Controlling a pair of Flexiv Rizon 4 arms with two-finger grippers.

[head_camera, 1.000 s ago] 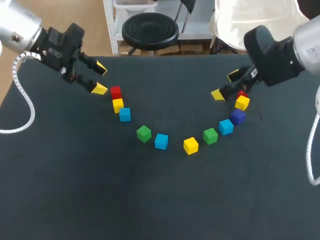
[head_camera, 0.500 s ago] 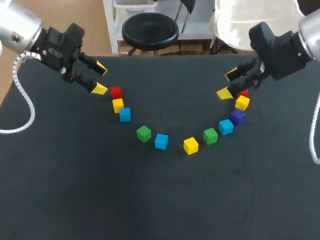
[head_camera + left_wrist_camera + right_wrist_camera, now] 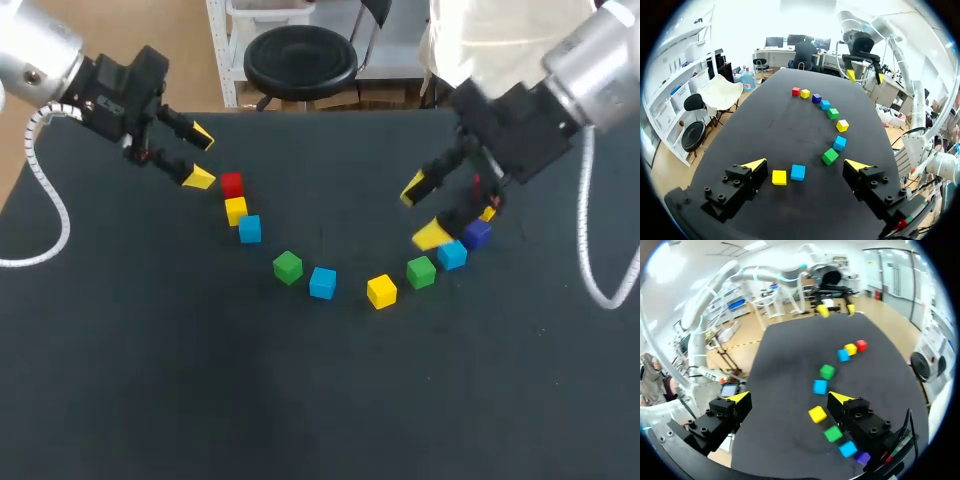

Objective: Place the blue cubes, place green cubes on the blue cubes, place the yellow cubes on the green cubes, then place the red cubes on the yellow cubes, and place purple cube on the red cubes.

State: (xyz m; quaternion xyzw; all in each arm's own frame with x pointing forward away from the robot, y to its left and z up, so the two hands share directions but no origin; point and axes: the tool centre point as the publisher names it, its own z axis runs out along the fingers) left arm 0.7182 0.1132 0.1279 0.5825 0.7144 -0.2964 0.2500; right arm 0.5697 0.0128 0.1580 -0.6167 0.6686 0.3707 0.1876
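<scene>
Plainly, left gripper (image 3: 200, 156) and right gripper (image 3: 421, 211): jaws wide apart, empty.

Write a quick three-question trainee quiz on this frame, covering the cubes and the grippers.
1. True or false: the left gripper and the right gripper are both open and empty.
2. What colour is the small cube nearest the left gripper?
3. Pick one: the small purple cube is A) resting flat on the dark table; B) stacked on another cube; C) held in the right gripper.
Key: 1 true; 2 red; 3 A.
</scene>
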